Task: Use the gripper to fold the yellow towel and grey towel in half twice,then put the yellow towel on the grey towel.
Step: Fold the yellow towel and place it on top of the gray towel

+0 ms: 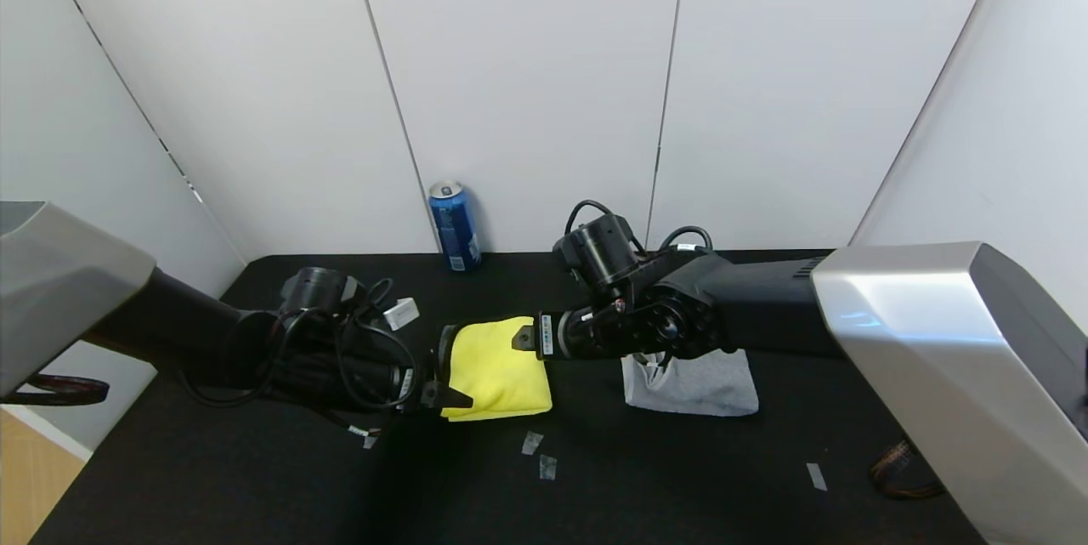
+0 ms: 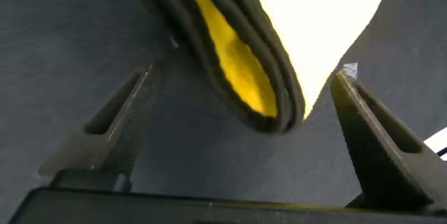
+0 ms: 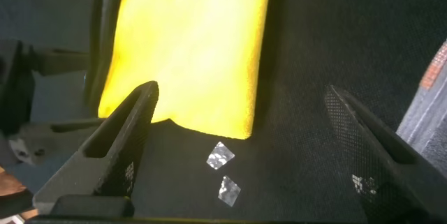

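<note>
The yellow towel (image 1: pixel 501 366) lies folded into a small pad in the middle of the black table. The grey towel (image 1: pixel 697 383) lies folded to its right, partly under my right arm. My left gripper (image 1: pixel 449 366) is open at the yellow towel's left edge. In the left wrist view the towel's black-trimmed folded corner (image 2: pixel 241 70) sits between the open left gripper's (image 2: pixel 243 77) fingers, untouched. My right gripper (image 1: pixel 525 341) is open just above the towel's far right corner. In the right wrist view the right gripper (image 3: pixel 241 91) hangs over the yellow towel's (image 3: pixel 188 42) edge.
A blue can (image 1: pixel 455 226) stands at the back wall. Bits of tape (image 1: pixel 531 443) lie in front of the yellow towel, and one more (image 1: pixel 816 477) lies at the right. A white tag (image 1: pixel 401 313) is attached to my left arm.
</note>
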